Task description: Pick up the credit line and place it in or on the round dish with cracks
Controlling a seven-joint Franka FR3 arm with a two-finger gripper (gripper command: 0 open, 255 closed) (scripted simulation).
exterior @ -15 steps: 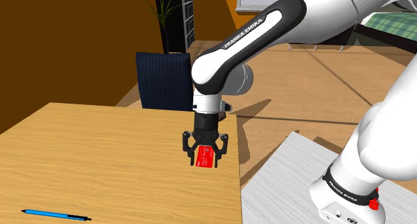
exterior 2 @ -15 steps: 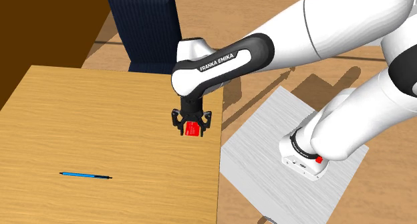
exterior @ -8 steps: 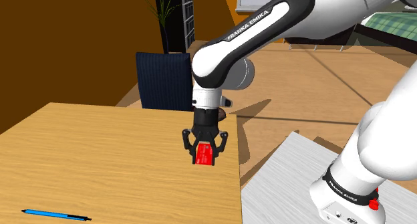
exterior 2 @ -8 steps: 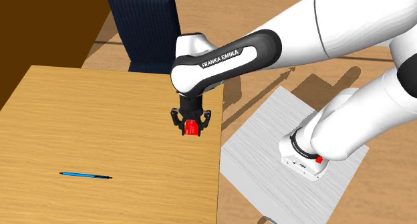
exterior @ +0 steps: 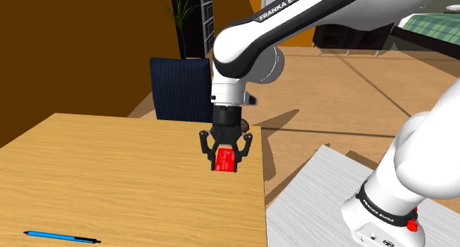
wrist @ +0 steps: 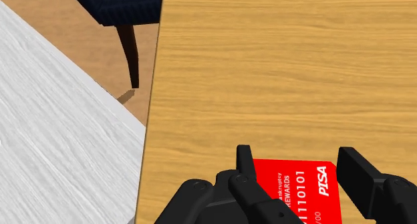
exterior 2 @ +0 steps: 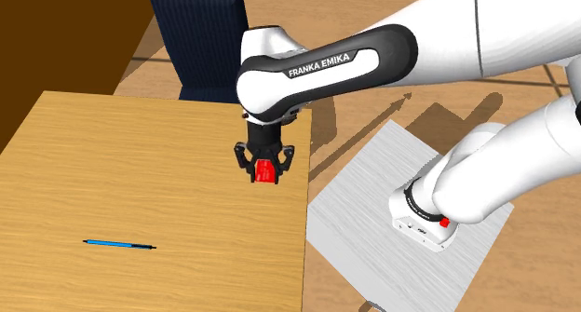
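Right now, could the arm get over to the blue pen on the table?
Probably yes for reach: bare table lies between the gripper and the pen, with nothing blocking. But the gripper is shut on the red card, so it likely could not grasp the pen without putting that down.

Red rectangular card seen at centre of shoulder view, just below mid-height. Clasped between fingers of black two-finger gripper, hanging from them nearly upright, broad face turned toward camera. Held over light wooden tabletop, close to its right-hand edge in that view.

In second exterior view, card placed just left of centre, above same table edge. In wrist view, at lower right, white lettering shown on red face: "REWARDS", digits "1110101", logo near one end. Part of card hidden behind fingers.
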